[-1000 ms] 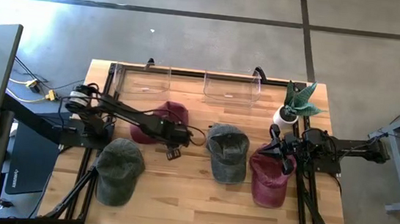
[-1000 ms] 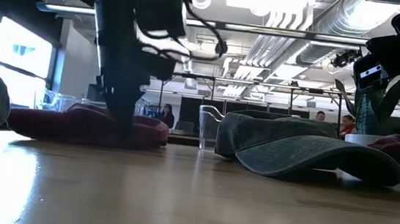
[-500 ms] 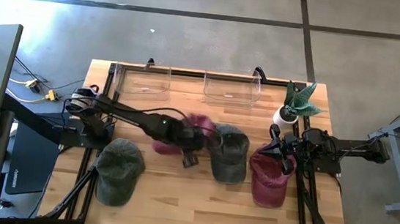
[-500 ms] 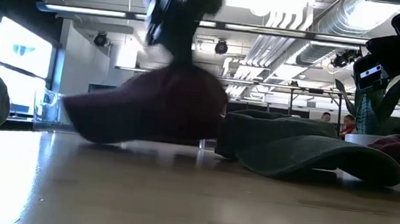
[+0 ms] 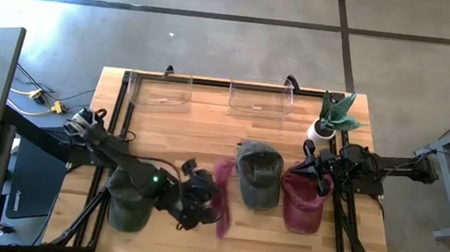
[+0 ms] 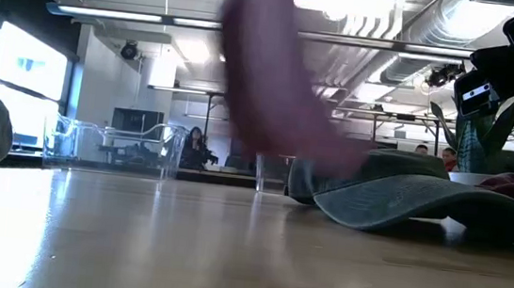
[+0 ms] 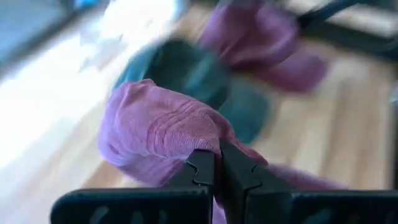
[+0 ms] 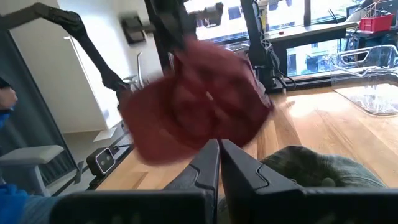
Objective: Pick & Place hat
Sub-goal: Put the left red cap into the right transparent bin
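My left gripper (image 5: 208, 200) hangs over the table's near middle, shut on a maroon corduroy hat (image 5: 223, 196). The hat is a blurred shape in the air in the low view (image 6: 267, 88) and shows beyond my right fingers in the right wrist view (image 8: 193, 106). In the left wrist view its cloth (image 7: 161, 118) bunches just past my left gripper (image 7: 217, 163). My right gripper (image 5: 320, 172) waits shut at the table's right side, over a second maroon hat (image 5: 304, 204). My left gripper pinches a bunched fold of the maroon hat's cloth (image 7: 208, 144) between its two fingertips. The fingers slant down toward the table's right. The hat hangs from them, clear of the table.
A grey-green hat (image 5: 257, 175) lies mid-table just right of the held hat. A dark green hat (image 5: 128, 203) lies near left, partly under my left arm. Two clear bins (image 5: 160, 91) (image 5: 261, 99) stand along the far edge, a potted plant (image 5: 329, 119) at far right.
My left gripper has taken hold of the maroon hat where it lay left of centre, lifted it off the table and swung it toward the near edge and the right. The wrist has turned. The hat now hangs clear beside the grey-green hat.
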